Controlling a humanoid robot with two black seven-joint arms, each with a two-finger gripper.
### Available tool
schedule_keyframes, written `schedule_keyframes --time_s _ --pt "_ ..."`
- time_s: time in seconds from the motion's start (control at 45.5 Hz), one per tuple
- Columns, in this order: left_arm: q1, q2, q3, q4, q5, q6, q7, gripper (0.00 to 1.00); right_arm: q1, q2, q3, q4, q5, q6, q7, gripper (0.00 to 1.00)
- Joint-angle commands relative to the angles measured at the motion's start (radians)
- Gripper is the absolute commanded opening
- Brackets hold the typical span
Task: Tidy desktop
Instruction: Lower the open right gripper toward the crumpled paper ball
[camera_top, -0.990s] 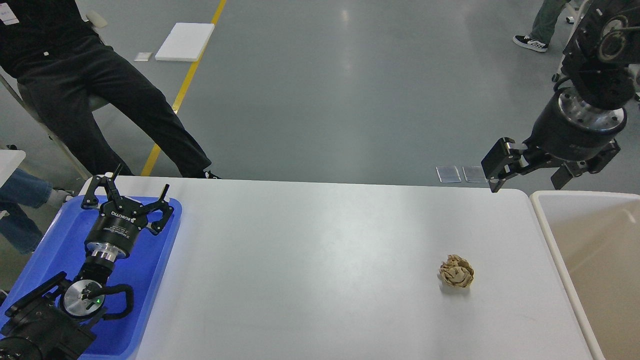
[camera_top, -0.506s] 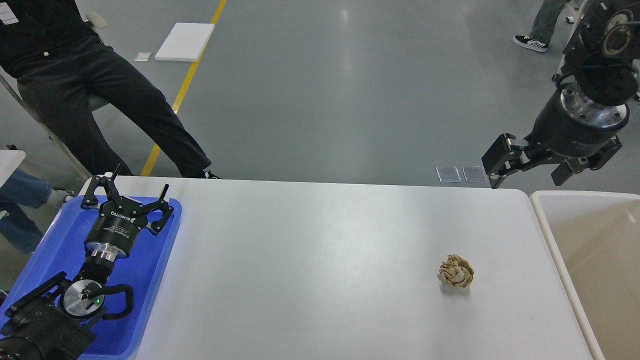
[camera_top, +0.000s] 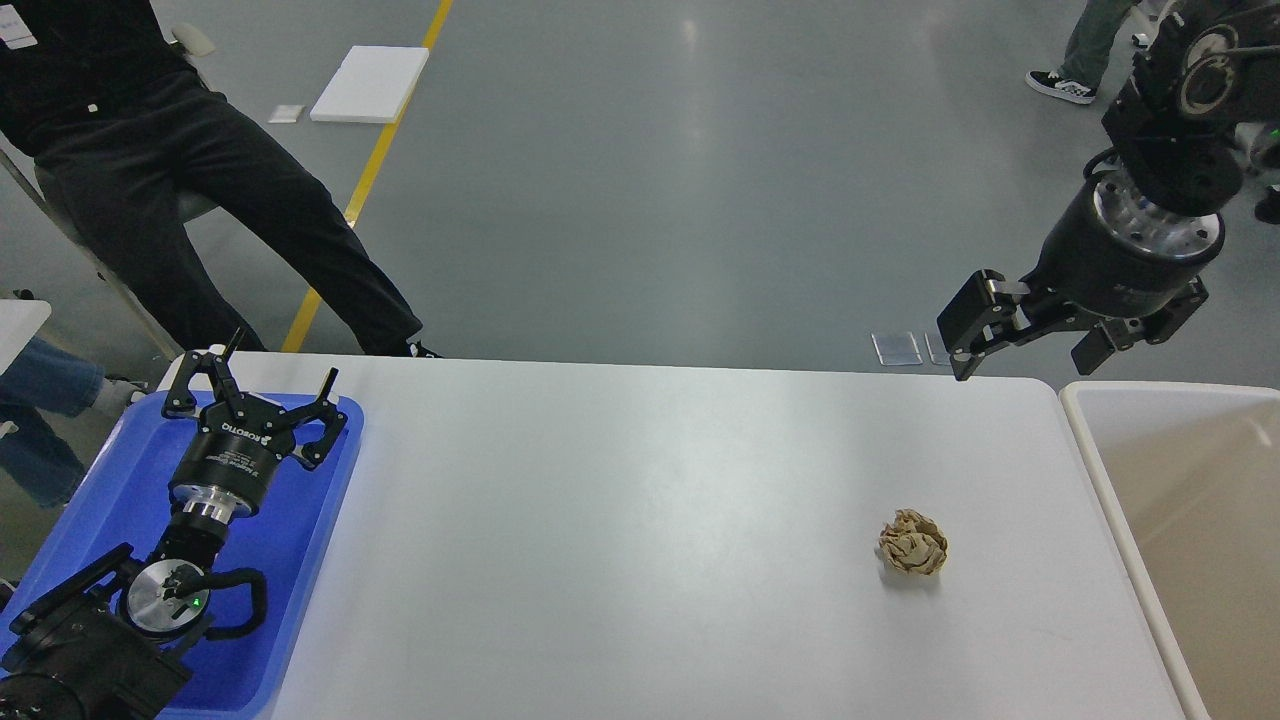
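The white desktop (camera_top: 640, 520) fills the middle of the head view. A crumpled brown paper ball (camera_top: 912, 543) lies on it toward the right. My right gripper (camera_top: 1030, 340) hangs in the air over the desktop's far right corner, open and empty, well beyond and above the paper ball. My left gripper (camera_top: 257, 385) is open and empty, held still well above the blue plastic tray (camera_top: 300, 560) at the desktop's left end.
A cream-rimmed beige bin (camera_top: 1095, 450) stands against the desktop's right edge. A person in black (camera_top: 190, 170) sits just beyond the far left corner. A white board (camera_top: 370, 84) lies on the grey floor behind.
My right gripper has shifted a little to the left, staying open in the air. The left arm and the paper ball have not moved.
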Motion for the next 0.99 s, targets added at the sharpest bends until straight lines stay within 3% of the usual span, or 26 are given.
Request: schedule_keyframes --time_s 0.0,0.176,0.286,0.352,0.792,0.968 --pt "0.000 0.000 0.000 0.000 0.000 0.000 0.000 0.99 -0.090 0.011 0.026 -0.021 -0.012 -0.023 -0.003 1.00" --pt "0.000 0.000 0.000 0.000 0.000 0.000 0.000 0.99 -0.167 0.011 0.062 -0.020 -0.014 -0.074 -0.005 1.00" --pt "0.000 0.000 0.000 0.000 0.000 0.000 0.000 0.99 -0.167 0.002 0.052 -0.017 -0.010 -0.068 -0.005 1.00" --pt "0.000 0.000 0.000 0.000 0.000 0.000 0.000 0.99 -0.141 -0.012 0.036 -0.002 -0.009 0.000 -0.006 1.00" --pt "0.000 0.000 0.000 0.000 0.000 0.000 0.000 0.99 -0.157 -0.006 0.037 -0.003 -0.004 0.000 -0.005 1.00" --pt "0.000 0.000 0.000 0.000 0.000 0.000 0.000 0.99 -0.243 -0.012 0.107 -0.009 0.006 0.000 0.000 1.00"
